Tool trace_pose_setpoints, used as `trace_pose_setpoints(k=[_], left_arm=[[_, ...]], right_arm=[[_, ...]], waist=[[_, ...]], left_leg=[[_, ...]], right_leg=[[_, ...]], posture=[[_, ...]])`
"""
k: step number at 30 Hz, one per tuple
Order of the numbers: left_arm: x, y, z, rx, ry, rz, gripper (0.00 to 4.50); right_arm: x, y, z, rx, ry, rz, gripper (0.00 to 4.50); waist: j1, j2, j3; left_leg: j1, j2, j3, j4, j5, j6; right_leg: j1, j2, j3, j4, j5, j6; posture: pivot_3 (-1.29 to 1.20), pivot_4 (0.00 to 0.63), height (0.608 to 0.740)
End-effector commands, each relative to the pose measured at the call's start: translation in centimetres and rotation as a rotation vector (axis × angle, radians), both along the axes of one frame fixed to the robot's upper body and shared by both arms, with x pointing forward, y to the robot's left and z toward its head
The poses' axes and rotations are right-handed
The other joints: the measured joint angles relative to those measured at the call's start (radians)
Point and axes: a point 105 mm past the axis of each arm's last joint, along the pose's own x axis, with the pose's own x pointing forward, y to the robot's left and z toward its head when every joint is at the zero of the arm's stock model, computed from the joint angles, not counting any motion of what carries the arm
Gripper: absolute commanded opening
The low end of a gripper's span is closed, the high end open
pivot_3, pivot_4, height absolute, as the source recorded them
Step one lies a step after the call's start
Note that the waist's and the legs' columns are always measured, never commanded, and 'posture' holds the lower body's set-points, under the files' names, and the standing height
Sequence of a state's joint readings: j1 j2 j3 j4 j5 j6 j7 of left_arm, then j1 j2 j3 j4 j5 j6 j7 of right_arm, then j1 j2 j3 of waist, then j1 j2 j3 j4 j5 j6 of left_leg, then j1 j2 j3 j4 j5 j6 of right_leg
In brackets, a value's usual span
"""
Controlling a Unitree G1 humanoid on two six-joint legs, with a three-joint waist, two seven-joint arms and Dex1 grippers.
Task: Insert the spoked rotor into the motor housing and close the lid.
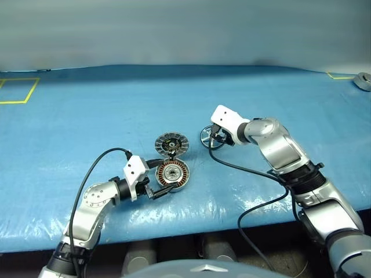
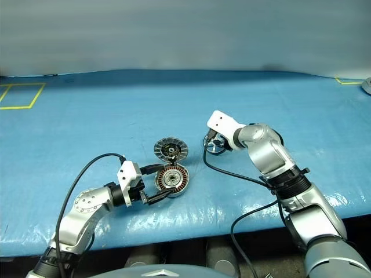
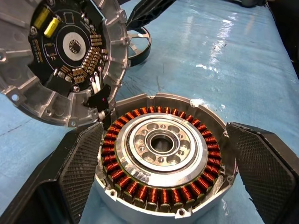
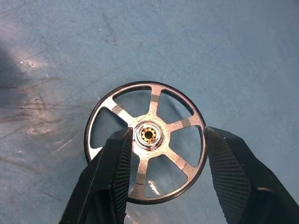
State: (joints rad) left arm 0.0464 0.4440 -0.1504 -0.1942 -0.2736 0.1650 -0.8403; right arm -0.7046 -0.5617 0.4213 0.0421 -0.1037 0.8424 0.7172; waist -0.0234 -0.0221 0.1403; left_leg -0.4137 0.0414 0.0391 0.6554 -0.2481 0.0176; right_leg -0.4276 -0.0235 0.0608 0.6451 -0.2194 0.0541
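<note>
The motor housing (image 1: 173, 174) sits on the blue mat, its copper windings ringing a silver centre (image 3: 161, 144). The lid (image 1: 172, 144) stands tilted at the housing's far rim, its dark circuit face (image 3: 65, 51) showing. My left gripper (image 1: 161, 177) is open, one finger (image 3: 79, 168) on each side of the housing; I cannot tell whether the pads touch it. To the right, the spoked rotor (image 1: 208, 136) lies flat on the mat. My right gripper (image 4: 168, 133) hangs open just over the rotor (image 4: 154, 116), one finger by the hub, the other outside the rim.
Black cables trail from both wrists toward the table's front edge (image 1: 191, 229). Yellow tape marks (image 1: 17, 90) lie at the far left and a grey object (image 1: 363, 81) at the far right. The blue mat (image 1: 116, 110) stretches wide behind the parts.
</note>
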Motion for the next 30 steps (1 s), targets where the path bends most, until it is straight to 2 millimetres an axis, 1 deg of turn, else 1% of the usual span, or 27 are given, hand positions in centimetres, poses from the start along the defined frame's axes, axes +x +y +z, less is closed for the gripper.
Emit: trace_pose_setpoints(k=[1, 5, 7, 13, 23, 26, 30], left_arm=[[-0.1, -0.5, 0.3, -0.011, -0.026, -0.01, 4.5], [0.0, -0.6, 0.3, -0.015, -0.024, -0.01, 4.5], [0.0, -0.6, 0.2, -0.012, -0.022, -0.01, 4.5], [0.1, -0.6, 0.2, -0.013, -0.025, -0.012, 4.5], [0.1, -0.6, 0.1, -0.008, -0.029, -0.017, 4.5], [0.1, -0.6, 0.1, -0.007, -0.031, -0.014, 4.5], [0.2, -0.5, 0.0, -0.007, -0.031, -0.011, 4.5]], right_arm=[[0.9, -0.3, 1.3, 0.041, -0.021, -0.075, 2.54], [0.5, 0.8, 1.3, 0.061, -0.011, -0.056, 2.54], [0.6, 0.6, 1.0, 0.038, -0.017, -0.059, 2.54], [0.3, -0.1, -0.8, -0.004, 0.034, -0.091, 2.54], [0.1, 0.0, -2.0, 0.006, 0.078, -0.108, 2.54], [-0.2, 0.4, -2.2, 0.005, 0.084, -0.092, 2.54], [-0.3, 0.7, -2.1, 0.009, 0.081, -0.065, 1.76]], waist=[[0.0, 0.0, 0.0], [0.0, 0.0, 0.0], [0.001, 0.0, 0.0], [0.0, 0.0, 0.0], [-0.001, 0.0, 0.0], [-0.001, 0.0, 0.0], [-0.002, 0.0, 0.0]], left_leg=[[0.0, 0.0, 0.0, 0.0, 0.0, 0.0], [-0.001, 0.0, 0.0, 0.001, 0.0, 0.0], [-0.001, 0.0, 0.0, 0.001, 0.0, 0.0], [0.0, 0.0, 0.0, 0.002, 0.0, 0.0], [0.0, 0.0, 0.001, 0.004, 0.0, 0.0], [0.0, 0.0, 0.001, 0.004, 0.0, 0.0], [0.0, 0.0, 0.001, 0.005, 0.0, 0.0]], right_leg=[[0.0, 0.0, 0.0, 0.0, 0.0, 0.0], [0.0, 0.0, 0.0, 0.0, 0.001, 0.001], [0.0, 0.0, 0.0, 0.0, 0.001, 0.002], [0.0, 0.0, 0.0, 0.0, 0.002, 0.002], [0.001, 0.0, 0.0, 0.001, 0.002, 0.003], [0.001, 0.0, 0.0, 0.001, 0.002, 0.003], [0.002, 0.0, 0.0, 0.001, 0.002, 0.003]], posture=[[0.0, 0.15, 0.74], [0.0, 0.15, 0.74], [0.0, 0.15, 0.74], [0.0, 0.15, 0.74], [0.0, 0.15, 0.74], [0.0, 0.15, 0.74], [0.0, 0.15, 0.74]])
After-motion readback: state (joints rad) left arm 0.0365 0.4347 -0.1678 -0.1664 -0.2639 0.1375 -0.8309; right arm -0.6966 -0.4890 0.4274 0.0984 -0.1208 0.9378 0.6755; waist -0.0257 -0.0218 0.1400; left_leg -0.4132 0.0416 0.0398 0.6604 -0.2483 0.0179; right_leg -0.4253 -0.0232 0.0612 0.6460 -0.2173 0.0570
